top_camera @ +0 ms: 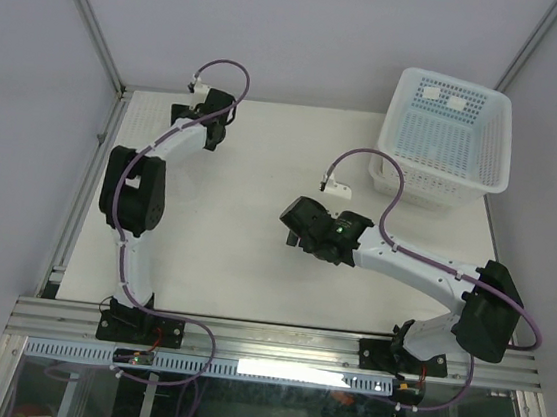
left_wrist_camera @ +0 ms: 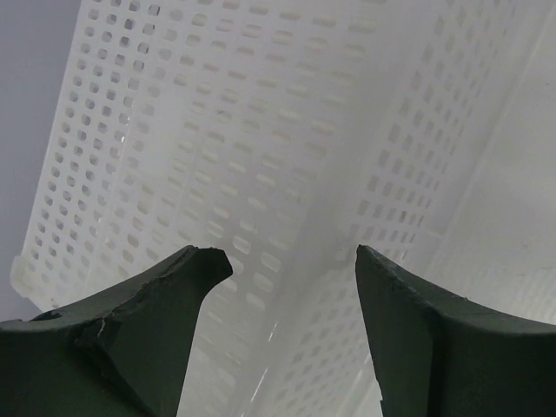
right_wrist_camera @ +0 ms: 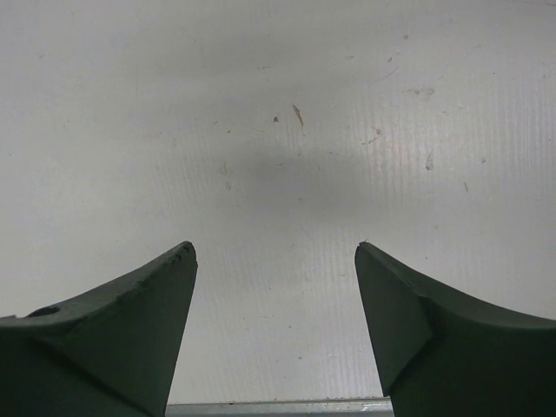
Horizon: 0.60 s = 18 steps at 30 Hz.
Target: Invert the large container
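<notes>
1. Markings: two small white patches (top_camera: pixel 442 96) show on the far inner wall of the large container (top_camera: pixel 434 164). Any print on them is too small to read.
2. Left arm (top_camera: pixel 134 197): the base is bolted at the near left edge. The elbox is raised over the left side of the table (top_camera: pixel 252 266), and the forearm reaches to the far left corner.
3. Left pincer (left_wrist_camera: pixel 294 252): the fingers stand moderately apart and hold nothing. Perforated whitish plastic (left_wrist_camera: pixel 217 130) fills the wrist view beyond them (it cannot be told which tub this is).
4. Right arm (top_camera: pixel 422 270): the base is at the near right edge and the elbow is pushed out to the right. The forearm runs leftward to the middle of the table.
5. Right pincer (right_wrist_camera: pixel 275 250): the fingers are spread wide and hold nothing. Only bare, lightly scuffed table surface lies beneath them.
6. Large container, location: it is in the far right corner of the table, open side up, with its grid base visible through the mouth. A second white rim (top_camera: pixel 378 175) shows low at its left side, touching or under it.
7. Relation to the pincers: in the overhead view the container lies beyond and to the right of the right pincer, apart from it. It is well apart from the left pincer, across the width of the table.
</notes>
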{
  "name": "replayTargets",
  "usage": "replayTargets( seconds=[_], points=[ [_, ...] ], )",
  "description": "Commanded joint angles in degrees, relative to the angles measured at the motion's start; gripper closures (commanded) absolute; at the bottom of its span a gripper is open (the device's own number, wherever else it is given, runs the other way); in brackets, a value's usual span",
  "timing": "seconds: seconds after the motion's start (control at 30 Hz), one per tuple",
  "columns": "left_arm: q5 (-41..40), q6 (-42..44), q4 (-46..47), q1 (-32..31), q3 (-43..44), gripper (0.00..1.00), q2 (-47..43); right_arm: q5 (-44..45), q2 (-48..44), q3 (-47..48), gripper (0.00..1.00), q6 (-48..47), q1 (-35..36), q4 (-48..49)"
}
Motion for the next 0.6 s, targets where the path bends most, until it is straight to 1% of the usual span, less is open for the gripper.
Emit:
replayTargets(
  seconds=[0.0, 0.13, 0.3, 0.43, 0.57],
  points=[
    [0.4, 2.9, 3.4, 2.5, -0.3, 0.29, -0.6, 3.0, -0.3, 2.4, 0.23, 0.3, 0.2, 0.2],
    [2.4, 2.6, 3.7, 4.9, -0.8, 0.29, -0.9, 2.5, -0.6, 1.8, 0.23, 0.9, 0.2, 0.3],
    [4.4, 3.7, 4.1, 6.7, 0.7, 0.29, 0.0, 2.3, -1.6, 0.5, 0.23, 0.5, 0.2, 1.6],
    [6.4, 6.8, 5.1, 7.5, 3.1, 0.3, 2.3, 5.4, -1.9, 1.6, 0.23, -0.7, 0.2, 0.0],
    [7.3, 7.5, 5.2, 8.6, 3.8, 0.3, 2.8, 8.0, -3.1, 2.3, 0.23, -0.9, 0.1, -2.0]
  ],
)
